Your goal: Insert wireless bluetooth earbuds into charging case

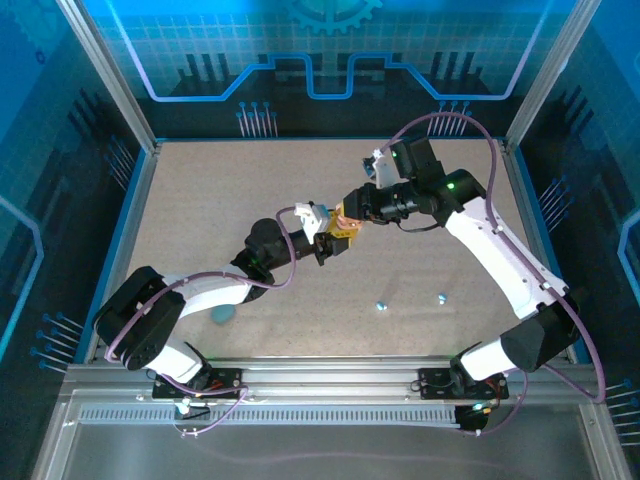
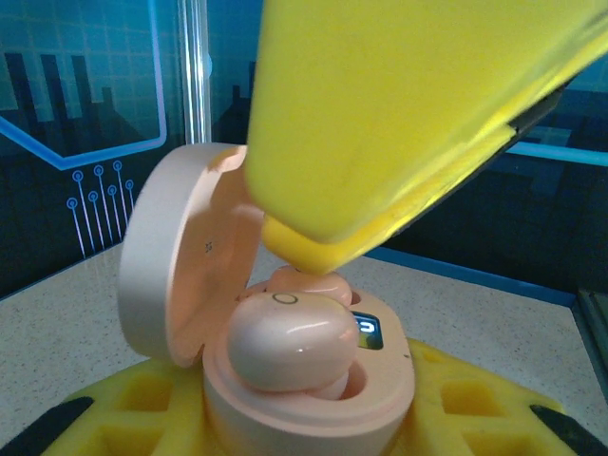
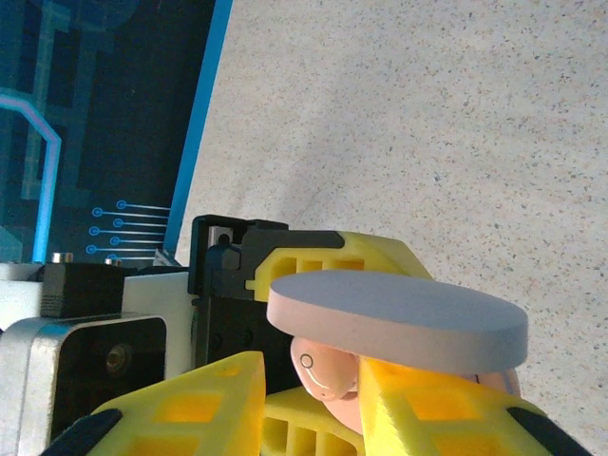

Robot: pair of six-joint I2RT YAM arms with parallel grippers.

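Observation:
A pink charging case (image 2: 313,408) stands open with its lid (image 2: 180,266) raised, and my left gripper (image 2: 304,423) is shut on its base between yellow fingers (image 2: 475,399). One pink earbud (image 2: 285,337) rests on the near socket, not fully sunk in. A second pink earbud (image 2: 309,283) lies behind it, under a yellow finger (image 2: 380,123) of my right gripper. In the right wrist view the ringed earbud (image 3: 323,370) sits between the fingers of my right gripper (image 3: 309,380), below the lid (image 3: 399,318). It touches the right finger, with a gap to the left one. Both grippers (image 1: 328,243) (image 1: 350,218) meet mid-table.
Two pale blue earbuds (image 1: 381,306) (image 1: 441,297) lie on the speckled table toward the front right. A pale blue case (image 1: 222,313) sits by the left arm's forearm. Metal posts and blue walls (image 1: 130,190) frame the table.

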